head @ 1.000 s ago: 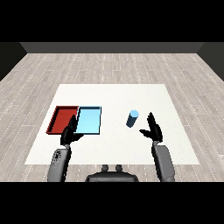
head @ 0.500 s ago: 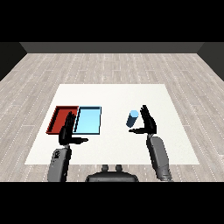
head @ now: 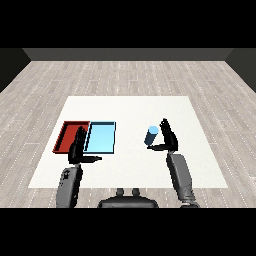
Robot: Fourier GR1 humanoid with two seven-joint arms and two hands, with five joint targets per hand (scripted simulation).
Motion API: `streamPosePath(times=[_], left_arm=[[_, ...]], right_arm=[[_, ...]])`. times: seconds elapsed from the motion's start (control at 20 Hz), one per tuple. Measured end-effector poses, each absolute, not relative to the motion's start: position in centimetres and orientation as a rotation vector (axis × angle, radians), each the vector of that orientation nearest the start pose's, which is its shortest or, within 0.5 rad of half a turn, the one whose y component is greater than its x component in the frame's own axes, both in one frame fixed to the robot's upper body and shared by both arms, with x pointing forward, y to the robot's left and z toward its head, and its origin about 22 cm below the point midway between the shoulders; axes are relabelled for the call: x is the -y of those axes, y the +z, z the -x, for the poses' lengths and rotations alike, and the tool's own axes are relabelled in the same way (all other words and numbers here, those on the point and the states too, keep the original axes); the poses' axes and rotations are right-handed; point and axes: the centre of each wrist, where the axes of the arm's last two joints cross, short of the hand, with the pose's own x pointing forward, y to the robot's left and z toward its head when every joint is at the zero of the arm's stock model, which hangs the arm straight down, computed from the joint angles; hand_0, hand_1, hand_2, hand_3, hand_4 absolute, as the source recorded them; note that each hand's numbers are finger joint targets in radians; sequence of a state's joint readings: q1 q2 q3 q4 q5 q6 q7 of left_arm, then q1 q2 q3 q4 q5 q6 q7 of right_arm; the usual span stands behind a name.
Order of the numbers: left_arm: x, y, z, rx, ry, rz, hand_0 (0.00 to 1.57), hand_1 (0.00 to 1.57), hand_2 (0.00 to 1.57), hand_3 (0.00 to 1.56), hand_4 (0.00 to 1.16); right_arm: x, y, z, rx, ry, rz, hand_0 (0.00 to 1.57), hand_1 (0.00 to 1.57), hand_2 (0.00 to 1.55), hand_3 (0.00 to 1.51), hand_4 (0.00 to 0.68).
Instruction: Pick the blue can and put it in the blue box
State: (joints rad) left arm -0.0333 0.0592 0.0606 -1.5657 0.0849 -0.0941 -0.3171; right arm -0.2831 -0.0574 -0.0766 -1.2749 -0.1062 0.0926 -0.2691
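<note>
The blue can (head: 152,135) stands upright on the white table (head: 130,110), right of the trays. My right hand (head: 169,138) is right beside the can on its right, fingers straight and raised, thumb reaching under the can's near side; it is open. The light blue tray (head: 101,137) lies left of the can with nothing in it. My left hand (head: 78,148) hovers open over the near edge of the red tray (head: 69,135), thumb pointing right.
The red tray and the light blue tray lie side by side at the table's left. Bare white table stretches between the blue tray and the can, and beyond both.
My right hand has moved left and forward, from well right of the can to right beside it. The left hand has stayed about where it was. The can has not moved.
</note>
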Motion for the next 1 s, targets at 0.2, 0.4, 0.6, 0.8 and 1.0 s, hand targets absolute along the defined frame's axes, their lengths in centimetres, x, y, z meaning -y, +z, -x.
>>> streamPosePath(times=[0.2,0.4,0.6,0.8,1.0], left_arm=[[-25.4,1.6,-25.1,1.920,-0.006,0.070,0.00,0.00,0.00,0.00,0.00],[-25.8,1.2,-24.7,1.914,-0.011,0.071,0.00,0.00,0.00,0.00,0.00],[-26.5,1.7,-24.1,1.919,0.000,0.073,0.00,0.00,0.00,0.00,0.00],[-26.9,0.8,-24.5,1.917,0.011,0.093,0.00,0.00,0.00,0.00,0.00],[-26.0,0.8,-25.0,1.918,0.018,0.102,0.00,0.00,0.00,0.00,0.00]], right_arm=[[24.4,-0.1,-31.6,1.784,0.005,-0.137,0.00,0.00,0.00,0.00,0.000],[24.5,-0.8,-32.3,1.767,-0.025,-0.119,0.00,0.00,0.00,0.00,0.000],[24.5,-2.0,-33.4,1.745,-0.039,-0.115,0.00,0.00,0.00,0.00,0.000],[24.6,-2.6,-34.4,1.720,-0.059,-0.117,0.00,0.00,0.00,0.00,0.000],[24.8,-3.5,-35.1,1.693,-0.070,-0.127,0.00,0.00,0.00,0.00,0.000]])
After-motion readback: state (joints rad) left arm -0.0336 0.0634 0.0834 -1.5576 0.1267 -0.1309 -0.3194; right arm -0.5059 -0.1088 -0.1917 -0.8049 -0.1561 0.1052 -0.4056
